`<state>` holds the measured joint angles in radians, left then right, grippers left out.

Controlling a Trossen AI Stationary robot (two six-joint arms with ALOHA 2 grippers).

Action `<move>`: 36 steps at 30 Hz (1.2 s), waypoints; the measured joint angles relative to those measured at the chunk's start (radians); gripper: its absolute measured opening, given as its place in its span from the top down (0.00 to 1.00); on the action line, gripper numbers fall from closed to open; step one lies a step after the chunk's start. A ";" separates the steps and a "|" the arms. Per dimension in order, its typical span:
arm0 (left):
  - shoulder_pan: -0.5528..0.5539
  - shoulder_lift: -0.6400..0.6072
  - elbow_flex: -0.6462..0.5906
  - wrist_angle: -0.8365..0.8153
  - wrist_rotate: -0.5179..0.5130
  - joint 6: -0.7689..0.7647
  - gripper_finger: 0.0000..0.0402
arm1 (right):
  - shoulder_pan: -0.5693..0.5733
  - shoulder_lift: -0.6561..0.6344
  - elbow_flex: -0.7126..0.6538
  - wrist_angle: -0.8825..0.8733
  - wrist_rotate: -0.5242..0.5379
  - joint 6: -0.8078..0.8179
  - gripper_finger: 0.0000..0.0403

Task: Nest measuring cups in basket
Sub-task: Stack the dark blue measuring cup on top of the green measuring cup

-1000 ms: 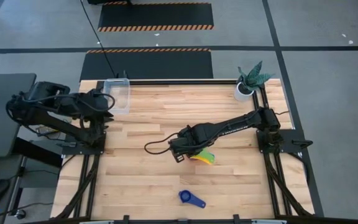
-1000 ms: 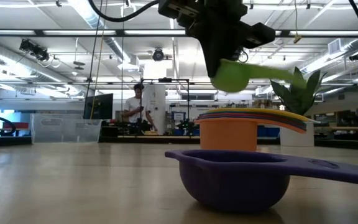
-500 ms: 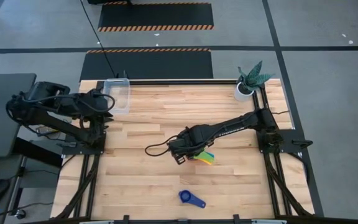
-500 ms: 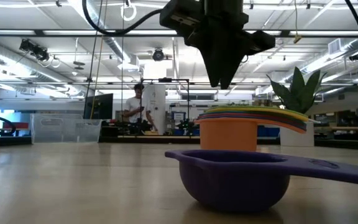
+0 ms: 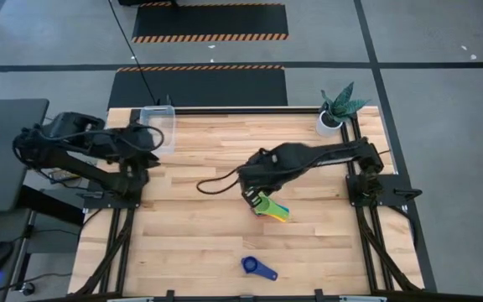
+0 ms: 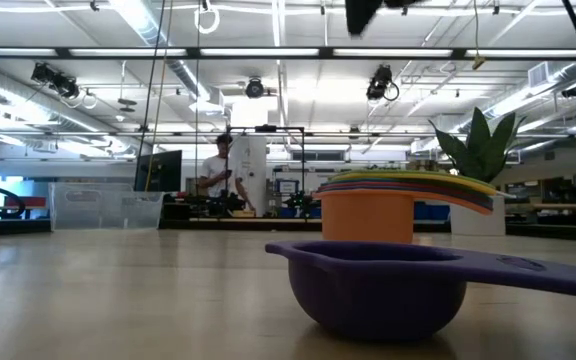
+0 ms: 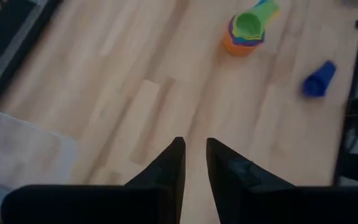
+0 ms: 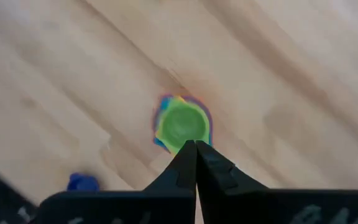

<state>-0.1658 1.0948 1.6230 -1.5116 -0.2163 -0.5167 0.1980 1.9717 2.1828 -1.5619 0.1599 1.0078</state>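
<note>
1. Nearest the front edge of the table (image 5: pixel 191 243), the dark blue cup (image 5: pixel 258 268) lies alone on the wood, handle out to one side; in the low view it fills the foreground (image 6: pixel 388 290).
2. Behind it, mid-table, the nested stack of measuring cups (image 5: pixel 272 207) stands upright: orange cup at the bottom (image 6: pixel 366 215), green cup on top (image 8: pixel 182 124), handles fanned out together.
3. Above that stack the right gripper (image 8: pixel 196 149) hangs clear of the cups, its two fingers pressed together, nothing between them.
4. Over at the far left corner, the basket (image 5: pixel 158 128) sits on the table, well apart from every cup.
5. The left gripper (image 7: pixel 195 155) waits beside the basket, fingers nearly together with a narrow gap, holding nothing.
6. Far right corner: the potted plant (image 5: pixel 335 109).
</note>
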 joint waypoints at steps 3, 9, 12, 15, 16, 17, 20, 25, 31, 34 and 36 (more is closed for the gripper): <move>-0.003 0.038 0.000 0.041 0.064 -0.028 0.83 | 0.019 -0.051 0.072 -0.007 0.058 -0.133 0.99; -0.067 0.165 0.000 0.177 0.108 -0.083 0.83 | 0.078 -0.225 0.102 -0.011 0.096 -0.430 0.99; -0.106 0.247 0.000 0.201 0.149 -0.140 0.83 | 0.120 -0.314 0.102 -0.010 0.093 -0.507 1.00; -0.131 0.330 0.000 0.273 0.225 -0.217 0.82 | 0.165 -0.395 0.102 -0.010 0.119 -0.511 1.00; -0.139 0.355 0.000 0.315 0.252 -0.238 0.82 | 0.183 -0.419 0.102 -0.010 0.135 -0.511 1.00; -0.145 0.379 0.000 0.361 0.278 -0.254 0.82 | 0.198 -0.439 0.102 -0.010 0.148 -0.512 1.00; -0.163 0.454 0.000 0.485 0.353 -0.280 0.80 | 0.236 -0.484 0.102 -0.010 0.178 -0.514 1.00; -0.180 0.562 0.000 0.662 0.453 -0.288 0.78 | 0.273 -0.523 0.102 -0.010 0.187 -0.514 1.00; -0.222 0.667 0.000 0.797 0.526 -0.217 0.85 | 0.303 -0.525 0.102 -0.010 0.180 -0.511 1.00; -0.239 0.696 0.000 0.805 0.527 -0.206 0.92 | 0.314 -0.514 0.102 -0.010 0.162 -0.515 1.00; -0.241 0.703 0.000 0.804 0.521 -0.207 0.96 | 0.319 -0.504 0.102 -0.010 0.145 -0.522 1.00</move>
<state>-0.4068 1.7975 1.6227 -0.7080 0.3043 -0.7237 0.5168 1.4681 2.2845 -1.5715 0.3050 0.4857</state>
